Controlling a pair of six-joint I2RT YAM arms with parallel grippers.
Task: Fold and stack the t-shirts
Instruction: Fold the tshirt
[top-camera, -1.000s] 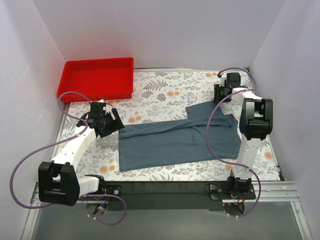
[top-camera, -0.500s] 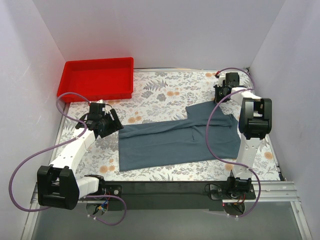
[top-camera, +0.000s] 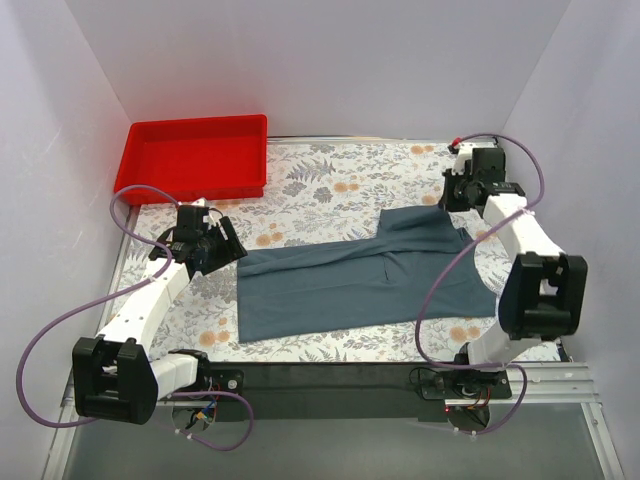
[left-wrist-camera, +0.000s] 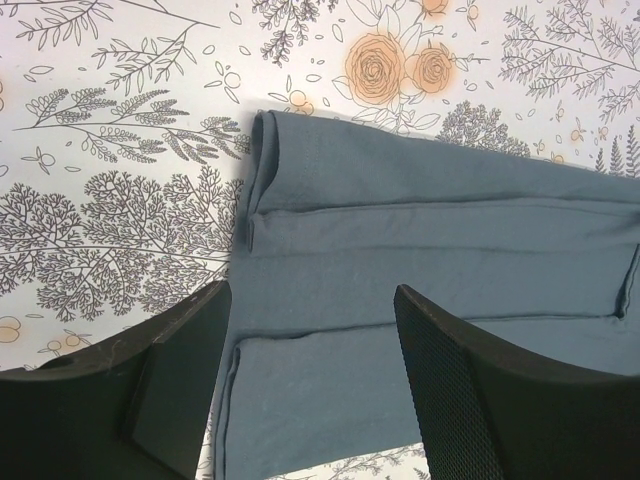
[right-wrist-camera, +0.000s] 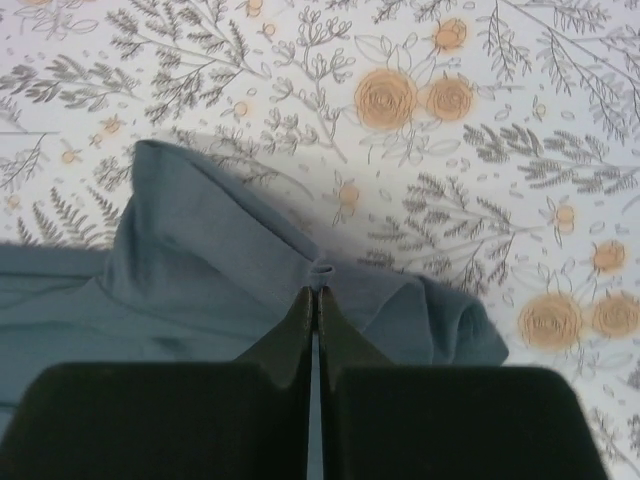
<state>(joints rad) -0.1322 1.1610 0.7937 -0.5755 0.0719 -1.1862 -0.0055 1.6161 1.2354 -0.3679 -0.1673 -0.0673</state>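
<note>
One slate blue-grey t-shirt (top-camera: 350, 285) lies mostly flat on the floral tablecloth, partly folded lengthwise. My left gripper (top-camera: 228, 248) is open and empty, hovering at the shirt's left edge. In the left wrist view its fingers (left-wrist-camera: 190, 350) straddle the shirt's (left-wrist-camera: 430, 240) layered left end, above the cloth. My right gripper (top-camera: 452, 198) is at the shirt's far right corner. In the right wrist view it (right-wrist-camera: 318, 292) is shut on a small pinch of the shirt (right-wrist-camera: 200, 260), and a rumpled fold lies to the right.
A red tray (top-camera: 140, 175) stands at the back left. White walls close in on the left, back and right. A purple cable (top-camera: 435, 290) from the right arm hangs over the shirt's right part. The black front rail (top-camera: 330, 375) runs along the near edge.
My right arm's elbow has swung out to the right and its gripper has risen and shifted slightly right and toward the front, pinching the shirt corner. My left gripper has barely moved.
</note>
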